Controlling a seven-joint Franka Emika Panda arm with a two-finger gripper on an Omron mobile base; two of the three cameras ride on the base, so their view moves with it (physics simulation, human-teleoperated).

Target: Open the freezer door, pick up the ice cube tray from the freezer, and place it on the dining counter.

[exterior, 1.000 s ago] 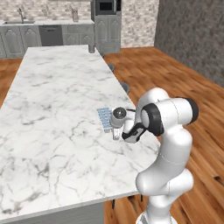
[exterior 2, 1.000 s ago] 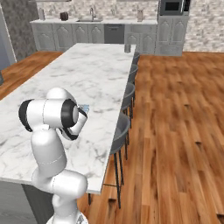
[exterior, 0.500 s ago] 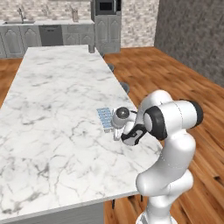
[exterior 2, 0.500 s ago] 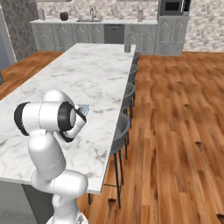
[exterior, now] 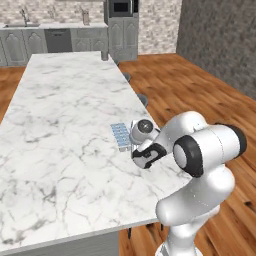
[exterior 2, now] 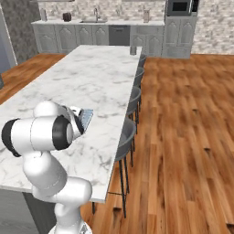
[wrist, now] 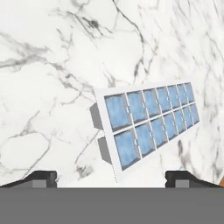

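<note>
Ice cube tray (wrist: 146, 127) lying flat on the marble tabletop (exterior: 60, 130), just ahead of the tool (wrist: 111, 177) and off to the right, reaching past its right tip. Tool spread wide, clear of the tray, clamped on nothing. Placing apparently done; only pulling the arm away seemingly left.

A row of grey bar stools (exterior 2: 130, 132) runs through the middle of the right base view. Wood plank floor (exterior 2: 183, 137) covers its right side. Grey wall cabinets (exterior 2: 91, 36) with a sink faucet (exterior 2: 96, 13) cross the top, and a built-in oven (exterior 2: 180, 7) sits upper right. A small dark cup (exterior: 104, 56) stands at the top centre of the left base view.
</note>
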